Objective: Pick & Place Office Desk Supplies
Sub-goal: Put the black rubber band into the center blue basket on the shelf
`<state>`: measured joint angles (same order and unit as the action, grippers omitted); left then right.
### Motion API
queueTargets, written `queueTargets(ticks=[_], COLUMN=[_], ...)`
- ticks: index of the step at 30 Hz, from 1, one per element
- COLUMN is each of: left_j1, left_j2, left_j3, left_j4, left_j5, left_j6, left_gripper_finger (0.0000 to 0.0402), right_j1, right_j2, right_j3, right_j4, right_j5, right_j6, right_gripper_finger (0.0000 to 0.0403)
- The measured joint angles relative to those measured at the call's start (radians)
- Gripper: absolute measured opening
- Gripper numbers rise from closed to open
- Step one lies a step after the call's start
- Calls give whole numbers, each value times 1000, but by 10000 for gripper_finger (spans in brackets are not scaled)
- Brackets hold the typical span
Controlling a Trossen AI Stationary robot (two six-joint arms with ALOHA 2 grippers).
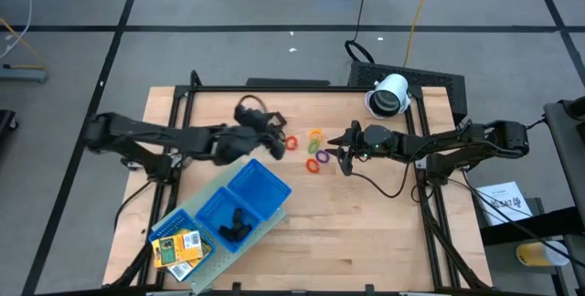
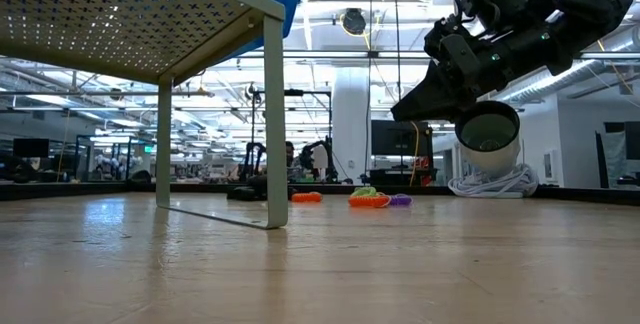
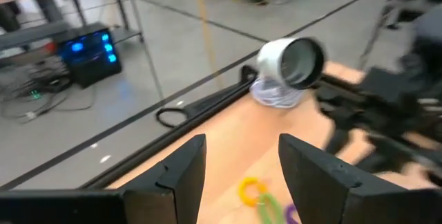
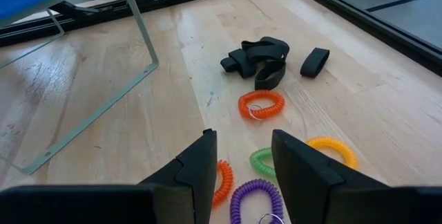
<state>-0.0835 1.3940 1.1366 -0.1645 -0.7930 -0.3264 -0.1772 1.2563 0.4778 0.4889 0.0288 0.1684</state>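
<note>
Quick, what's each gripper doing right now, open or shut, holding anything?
Left gripper: open, empty, above the table near the blue tray.
Right gripper: open, empty, over the coil rings.

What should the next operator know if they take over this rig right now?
Left gripper: open, empty, above the table near the rings.
Right gripper: open, empty, over the coiled rings.
Black clip pieces: loose on the table beyond the rings.
Done: two yellow packs and some black pieces lie in the blue tray.
Left: all rings, the remaining black pieces.
</note>
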Motion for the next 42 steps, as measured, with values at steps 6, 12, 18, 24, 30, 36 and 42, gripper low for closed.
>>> queueTargets(ticks=[6, 12, 18, 24, 30, 36, 42], left_j1=[81, 143, 201, 261, 298, 321, 321], left_j2=[145, 255, 334, 394, 426, 434, 434], left_j3=[0, 0, 0, 0, 0, 0, 0], left_j4=[3, 2, -53, -125, -194, -262, -271], left_j5=[44, 129, 249, 386, 400, 379, 346], left_j6=[-42, -130, -236, -336, -404, -444, -444], left_gripper_finger=[191, 187, 187, 186, 186, 186, 186], right_j1=[0, 0, 0, 0, 0, 0, 0], right_j2=[0, 0, 0, 0, 0, 0, 0], right_j3=[0, 0, 0, 0, 0, 0, 0], right_j4=[0, 0, 0, 0, 0, 0, 0], right_j5=[0, 0, 0, 0, 0, 0, 0], right_j6=[-4, -5, -10, -20, -20, -20, -23], right_gripper_finger=[128, 128, 128, 128, 128, 128, 128])
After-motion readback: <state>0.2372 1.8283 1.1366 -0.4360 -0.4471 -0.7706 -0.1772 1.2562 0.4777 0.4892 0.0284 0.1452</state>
